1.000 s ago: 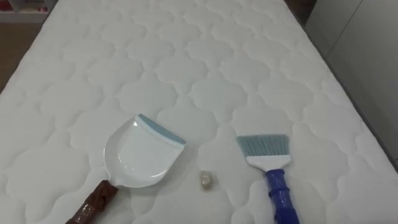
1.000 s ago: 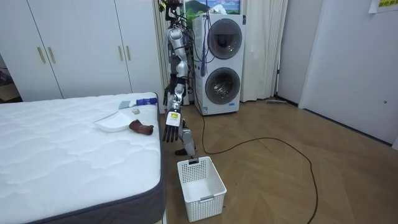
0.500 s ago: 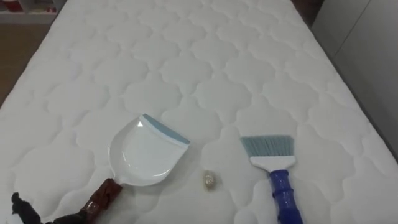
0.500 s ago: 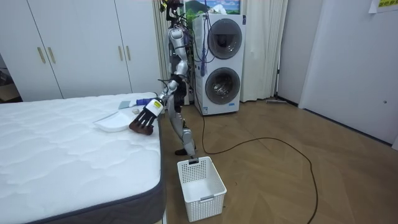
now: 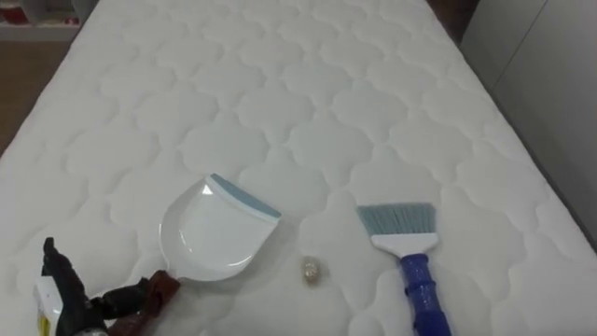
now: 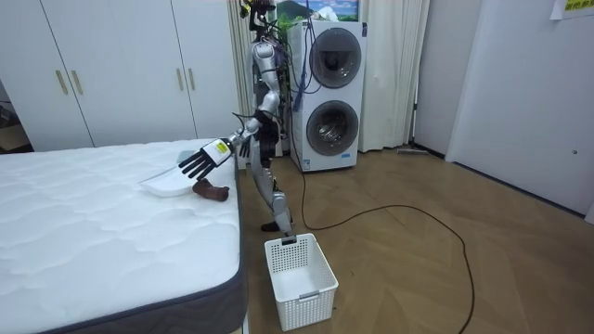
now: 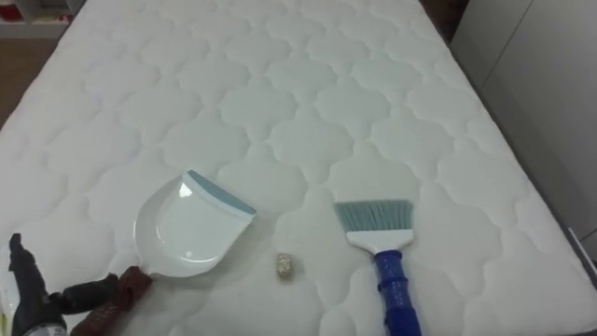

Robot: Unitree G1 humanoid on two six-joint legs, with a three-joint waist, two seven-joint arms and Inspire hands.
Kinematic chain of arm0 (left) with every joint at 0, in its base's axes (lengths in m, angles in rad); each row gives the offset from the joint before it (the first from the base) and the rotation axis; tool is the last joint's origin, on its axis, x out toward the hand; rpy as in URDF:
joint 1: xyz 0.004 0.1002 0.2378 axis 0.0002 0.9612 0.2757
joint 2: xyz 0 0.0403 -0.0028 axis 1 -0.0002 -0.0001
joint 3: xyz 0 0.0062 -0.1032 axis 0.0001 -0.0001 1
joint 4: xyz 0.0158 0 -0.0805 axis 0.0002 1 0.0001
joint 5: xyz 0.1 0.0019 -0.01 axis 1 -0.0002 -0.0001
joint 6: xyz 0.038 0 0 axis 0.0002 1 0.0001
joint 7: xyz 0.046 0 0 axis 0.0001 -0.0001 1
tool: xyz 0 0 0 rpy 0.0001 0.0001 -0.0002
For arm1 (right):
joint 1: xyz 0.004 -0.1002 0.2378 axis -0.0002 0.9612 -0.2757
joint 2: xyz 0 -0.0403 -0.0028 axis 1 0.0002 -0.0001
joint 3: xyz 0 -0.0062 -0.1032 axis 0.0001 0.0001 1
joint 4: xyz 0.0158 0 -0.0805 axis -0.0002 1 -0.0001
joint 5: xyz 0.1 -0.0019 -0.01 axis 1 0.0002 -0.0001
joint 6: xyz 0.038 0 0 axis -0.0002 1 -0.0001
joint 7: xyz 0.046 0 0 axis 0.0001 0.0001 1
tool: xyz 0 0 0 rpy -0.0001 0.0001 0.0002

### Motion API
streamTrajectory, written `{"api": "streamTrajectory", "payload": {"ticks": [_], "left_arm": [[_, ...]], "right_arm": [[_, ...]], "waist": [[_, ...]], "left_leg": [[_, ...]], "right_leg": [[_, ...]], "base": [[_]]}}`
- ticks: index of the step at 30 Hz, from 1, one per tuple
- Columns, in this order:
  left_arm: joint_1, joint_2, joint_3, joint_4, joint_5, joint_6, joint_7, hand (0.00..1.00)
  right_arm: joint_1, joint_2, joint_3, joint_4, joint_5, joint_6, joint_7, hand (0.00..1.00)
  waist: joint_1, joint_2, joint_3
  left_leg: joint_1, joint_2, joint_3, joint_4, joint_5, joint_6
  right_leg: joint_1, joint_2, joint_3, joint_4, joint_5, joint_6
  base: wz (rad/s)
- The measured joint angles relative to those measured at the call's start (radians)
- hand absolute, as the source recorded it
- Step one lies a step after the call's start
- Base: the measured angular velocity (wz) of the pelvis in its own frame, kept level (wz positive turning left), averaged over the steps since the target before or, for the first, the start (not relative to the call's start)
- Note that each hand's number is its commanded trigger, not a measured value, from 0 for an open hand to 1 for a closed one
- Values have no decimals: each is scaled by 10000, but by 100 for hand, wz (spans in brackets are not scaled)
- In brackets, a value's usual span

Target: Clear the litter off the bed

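Observation:
On the white quilted mattress (image 5: 280,93) lies a white dustpan (image 5: 210,233) with a blue-grey lip and a brown handle (image 5: 157,291) that points toward me. Right of it is a small pale crumpled scrap (image 5: 311,271). Further right rests a brush (image 5: 399,224) with grey-blue bristles and a blue handle (image 5: 422,294). My left hand (image 5: 70,303) is at the lower left, open with fingers spread. Its thumb reaches toward the dustpan handle without closing on it. In the room view the left hand (image 6: 200,160) hovers above the dustpan (image 6: 167,186).
I stand at the bed's end, beside a stacked washer and dryer (image 6: 329,93). A white laundry basket (image 6: 299,278) sits on the wooden floor by the bed's corner. White wardrobes (image 6: 121,65) line the wall behind the bed.
My left arm has swung up from beside the bed to over the mattress. The hand has come into the eye view at the lower left, by the dustpan handle.

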Motion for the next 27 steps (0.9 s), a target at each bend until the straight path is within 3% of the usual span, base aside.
{"api": "streamTrajectory", "payload": {"ticks": [3,7,12,19,23,27], "left_arm": [[-141,-1,0,1,1,14,-162,0],[-202,-1,0,1,140,27,-236,0],[-208,0,-73,3,474,30,-374,0],[-232,3,-270,4,492,77,-450,0],[-466,229,-826,704,588,96,-799,0],[-541,358,-1237,1148,848,352,-1292,0]], "right_arm": [[49,3,-2,-6,-8,1,34,0],[47,7,-16,-9,-38,1,228,0],[18,7,-25,-14,-43,0,337,0],[-12,0,-26,-13,-40,-1,389,0],[-28,-57,-5,36,-36,-2,383,0],[-146,-71,-3,117,-43,7,376,0]], "waist": [[-2,-26,67],[-58,-47,72],[-114,-46,62],[-235,5,-19],[-245,103,-12],[-309,127,-12]], "left_leg": [[-14,0,-4,-1,0,0],[-47,-1,-3,-2,0,0],[-75,1,0,-6,0,0],[-161,7,12,7,1,-2],[-165,1,31,2,1,-2],[-399,10,28,12,9,10]], "right_leg": [[-9,1,-1,-10,0,0],[-31,5,-1,-32,1,2],[-40,13,12,-84,6,7],[-99,7,48,-151,47,9],[-115,0,66,-159,60,19],[-366,-3,86,-150,118,-4]], "base": [[0],[0],[0],[-1],[-1],[-1]]}}
